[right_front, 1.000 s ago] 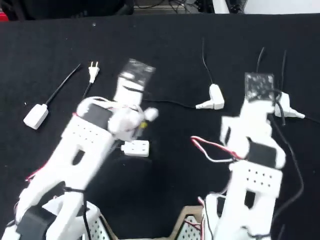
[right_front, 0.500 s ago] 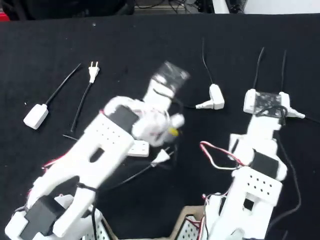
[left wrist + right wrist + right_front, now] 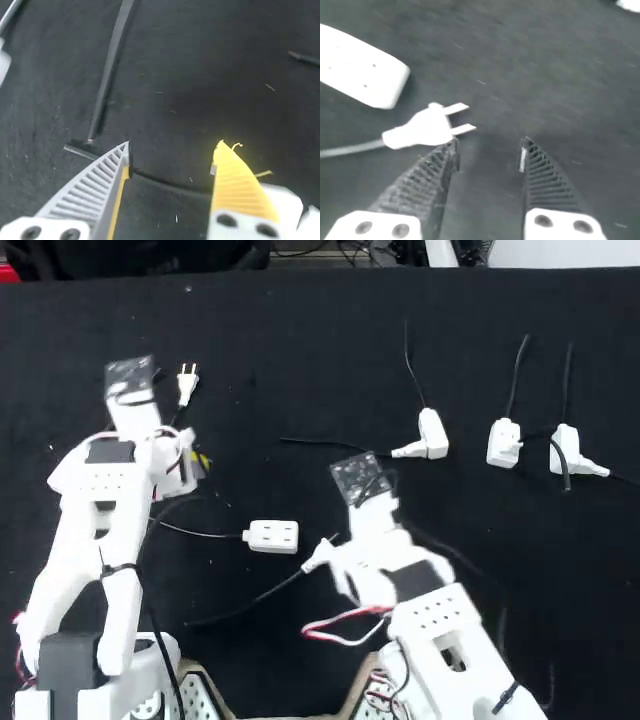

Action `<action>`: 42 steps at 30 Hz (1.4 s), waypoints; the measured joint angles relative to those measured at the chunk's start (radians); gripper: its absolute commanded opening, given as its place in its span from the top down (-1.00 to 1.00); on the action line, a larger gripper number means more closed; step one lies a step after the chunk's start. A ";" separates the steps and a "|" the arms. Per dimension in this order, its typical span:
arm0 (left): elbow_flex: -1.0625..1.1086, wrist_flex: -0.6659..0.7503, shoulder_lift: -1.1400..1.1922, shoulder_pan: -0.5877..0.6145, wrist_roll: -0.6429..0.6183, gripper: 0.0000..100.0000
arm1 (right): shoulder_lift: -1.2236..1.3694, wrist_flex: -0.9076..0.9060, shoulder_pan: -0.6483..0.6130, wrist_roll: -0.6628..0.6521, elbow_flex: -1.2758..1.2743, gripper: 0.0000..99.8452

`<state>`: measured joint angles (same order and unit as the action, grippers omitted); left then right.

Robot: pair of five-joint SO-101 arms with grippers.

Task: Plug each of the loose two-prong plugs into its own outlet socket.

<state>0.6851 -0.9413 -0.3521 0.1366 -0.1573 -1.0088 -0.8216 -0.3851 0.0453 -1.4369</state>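
Note:
A white outlet socket [image 3: 272, 536] lies mid-table with a loose white two-prong plug [image 3: 318, 558] just right of it, prongs pointing away from the socket. My right gripper [image 3: 489, 141] hangs open over the cloth, its one finger beside the plug [image 3: 427, 129] and the socket [image 3: 362, 75] farther off. A second loose plug [image 3: 186, 382] lies at the far left, by the left arm. My left gripper [image 3: 172, 146] is open and empty above bare cloth, with a thin black cable [image 3: 107, 75] ahead of it.
Three white socket-and-plug pairs sit at the right rear: one [image 3: 428, 435], another [image 3: 503, 443] and a third [image 3: 570, 452], each with black cables. Cables loop across the black cloth [image 3: 300, 340] around the middle socket. The far centre of the cloth is bare.
The left arm swung from the table's middle back to the far left, leaving the plug beside the middle socket. The right arm moved from the right rear sockets to that plug.

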 measured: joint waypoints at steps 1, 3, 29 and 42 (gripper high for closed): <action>0.038 0.044 0.000 0.006 -0.028 0.47 | 0.000 0.020 -0.025 0.028 -0.008 0.63; 0.117 0.149 0.000 0.008 -0.081 0.47 | 0.000 0.040 -0.078 0.069 -0.011 0.63; 0.410 0.582 0.000 0.008 -0.164 0.47 | 0.499 0.060 -0.184 0.328 0.239 0.57; 0.410 0.582 0.000 0.008 -0.164 0.47 | 0.758 -0.087 -0.164 0.196 0.506 0.98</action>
<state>1.0948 -0.3598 -0.3521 0.1442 -0.3214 -0.2509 -0.9091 -0.5493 0.2417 -0.9306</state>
